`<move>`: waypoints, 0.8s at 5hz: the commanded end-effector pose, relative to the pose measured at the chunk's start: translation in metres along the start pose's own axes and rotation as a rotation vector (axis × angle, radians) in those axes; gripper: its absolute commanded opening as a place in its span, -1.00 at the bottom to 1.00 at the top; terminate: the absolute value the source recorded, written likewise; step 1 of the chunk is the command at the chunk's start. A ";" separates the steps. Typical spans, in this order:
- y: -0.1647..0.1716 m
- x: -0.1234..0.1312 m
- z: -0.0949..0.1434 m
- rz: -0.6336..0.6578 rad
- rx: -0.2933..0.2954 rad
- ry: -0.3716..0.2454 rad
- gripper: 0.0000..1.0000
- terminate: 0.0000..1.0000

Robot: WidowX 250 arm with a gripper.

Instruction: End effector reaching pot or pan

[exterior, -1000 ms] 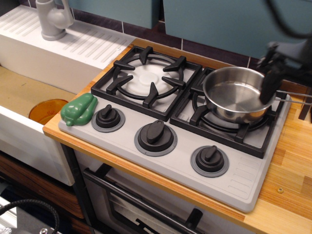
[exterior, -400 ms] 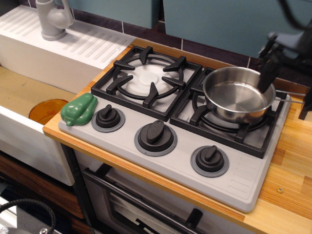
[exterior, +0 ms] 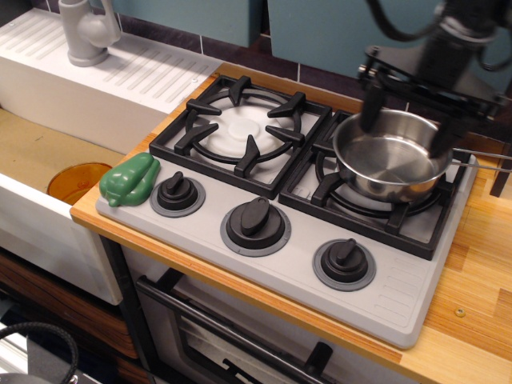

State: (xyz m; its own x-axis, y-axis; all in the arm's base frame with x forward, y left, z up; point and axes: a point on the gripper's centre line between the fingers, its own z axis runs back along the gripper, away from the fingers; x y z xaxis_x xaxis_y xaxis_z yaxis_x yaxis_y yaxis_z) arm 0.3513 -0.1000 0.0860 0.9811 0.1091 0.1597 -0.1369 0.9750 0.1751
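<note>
- The saucepan [exterior: 390, 154] sits on the right-hand burner grate [exterior: 376, 200] of the grey stove top [exterior: 264, 264], toward the back right of the wooden counter [exterior: 472, 304].
- Open room: the left-hand grate [exterior: 240, 132] is bare. 3 black knobs [exterior: 256, 222] line the front of the stove top. A green toy pepper [exterior: 130, 179] lies at its front-left corner, well apart from the pan.
- Edges: the stove's right rim runs just beside the pan's handle side, with bare wood beyond it. The counter's front edge drops to the oven door [exterior: 232, 344] below. A white sink unit [exterior: 96, 88] with a grey tap [exterior: 84, 30] stands off to the left.
- The gripper [exterior: 406, 120] hangs over the pan from the upper right, its wide black bracket tilted, thick cables running up out of view.
- Its 2 dark fingers [exterior: 372, 106] point downward and stand wide apart, one at the pan's back-left rim, the other at the right rim. They hold nothing. Motion blur hides whether either prong touches the steel.
- The pan stands upright, mouth up, empty. Its thin straight handle [exterior: 480, 156] points right, toward the frame's edge; that is its long axis, roughly parallel with the stove's front.
</note>
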 end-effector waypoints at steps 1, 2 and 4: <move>0.015 0.014 0.035 0.010 -0.020 -0.070 1.00 -1.00; 0.025 0.020 0.037 0.002 -0.005 -0.086 1.00 -1.00; 0.039 0.033 0.019 -0.034 -0.007 -0.126 1.00 -1.00</move>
State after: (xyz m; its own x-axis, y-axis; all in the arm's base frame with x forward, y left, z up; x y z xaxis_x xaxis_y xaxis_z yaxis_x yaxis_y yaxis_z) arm 0.3696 -0.0624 0.0911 0.9761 0.0419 0.2134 -0.0849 0.9767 0.1969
